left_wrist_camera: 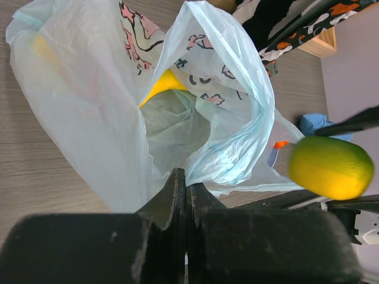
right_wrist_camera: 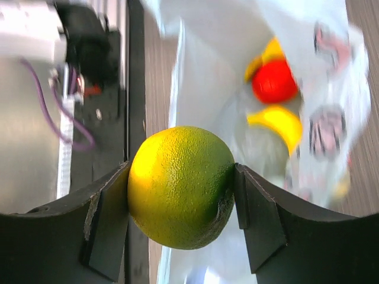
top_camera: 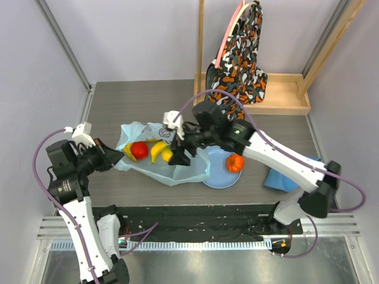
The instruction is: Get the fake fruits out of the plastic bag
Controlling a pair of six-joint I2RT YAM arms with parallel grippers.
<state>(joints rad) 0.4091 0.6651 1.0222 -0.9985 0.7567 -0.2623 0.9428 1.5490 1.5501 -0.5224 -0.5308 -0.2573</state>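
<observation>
The light-blue plastic bag (top_camera: 155,168) lies on the table with its mouth open. Inside it are the red fruit (top_camera: 139,149) and the yellow banana bunch (top_camera: 157,151). My left gripper (top_camera: 116,155) is shut on the bag's left edge (left_wrist_camera: 195,160). My right gripper (top_camera: 177,157) is shut on the green fruit (right_wrist_camera: 180,186) and holds it above the bag's mouth. The green fruit also shows in the left wrist view (left_wrist_camera: 330,167). The orange ribbed fruit (top_camera: 235,163) sits on the pale-blue plate (top_camera: 216,179). The right wrist view shows the red fruit (right_wrist_camera: 274,81) and the banana (right_wrist_camera: 278,121) below.
A blue cloth (top_camera: 284,177) lies right of the plate under the right arm. A wooden tray (top_camera: 284,94) with a hanging patterned cloth (top_camera: 240,59) stands at the back right. A black strip (top_camera: 195,216) runs along the table's front edge.
</observation>
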